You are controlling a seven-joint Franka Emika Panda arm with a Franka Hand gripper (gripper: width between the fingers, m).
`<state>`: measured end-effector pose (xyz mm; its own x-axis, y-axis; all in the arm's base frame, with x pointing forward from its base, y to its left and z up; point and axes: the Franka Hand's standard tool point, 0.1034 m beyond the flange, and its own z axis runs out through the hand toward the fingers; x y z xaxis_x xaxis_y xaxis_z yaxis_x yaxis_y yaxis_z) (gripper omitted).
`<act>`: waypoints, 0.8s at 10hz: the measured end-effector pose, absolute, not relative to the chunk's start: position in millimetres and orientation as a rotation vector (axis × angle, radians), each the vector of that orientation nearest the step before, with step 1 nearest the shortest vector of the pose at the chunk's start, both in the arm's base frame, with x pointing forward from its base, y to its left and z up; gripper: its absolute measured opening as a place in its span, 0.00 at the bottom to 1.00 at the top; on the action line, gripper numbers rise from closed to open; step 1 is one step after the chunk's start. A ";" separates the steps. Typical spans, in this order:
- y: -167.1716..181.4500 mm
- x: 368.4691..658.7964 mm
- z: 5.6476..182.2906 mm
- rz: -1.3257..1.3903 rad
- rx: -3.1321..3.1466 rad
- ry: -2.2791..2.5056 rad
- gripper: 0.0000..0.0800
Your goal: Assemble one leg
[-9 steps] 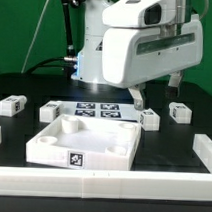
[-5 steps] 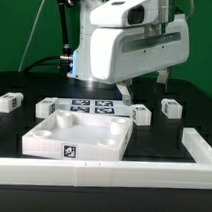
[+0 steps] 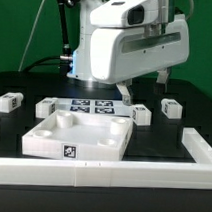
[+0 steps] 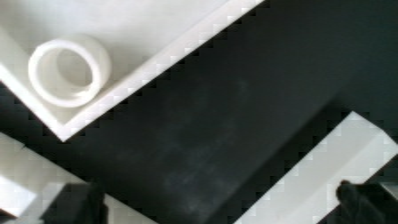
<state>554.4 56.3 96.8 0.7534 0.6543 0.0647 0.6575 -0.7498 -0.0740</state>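
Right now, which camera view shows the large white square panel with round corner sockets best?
The exterior view: the whole large white square panel lies there, tag on its front wall. The wrist view shows only one corner with a single round socket.

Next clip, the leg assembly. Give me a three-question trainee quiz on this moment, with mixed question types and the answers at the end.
1. Multiple choice: how many legs lie to the exterior view's right of the panel? A none, B two, C five.
2. True or false: the gripper is shut on one of the legs.
3. Fill in: the wrist view shows a corner of the panel with one round ____.
Key: 1 B. 2 False; its jaws stand open, holding nothing. 3 socket.
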 end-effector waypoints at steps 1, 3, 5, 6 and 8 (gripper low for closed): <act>56.3 554.4 96.8 -0.053 -2.855 -1.070 0.81; 56.3 554.4 96.7 -0.053 -2.855 -1.071 0.81; 56.2 554.4 96.7 -0.053 -2.855 -1.070 0.81; 56.2 554.4 96.7 -0.053 -2.855 -1.070 0.81; 53.2 544.8 92.1 -0.051 -2.811 -1.195 0.81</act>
<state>544.8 53.2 92.1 0.6941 0.7169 0.0650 0.7199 -0.6909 -0.0669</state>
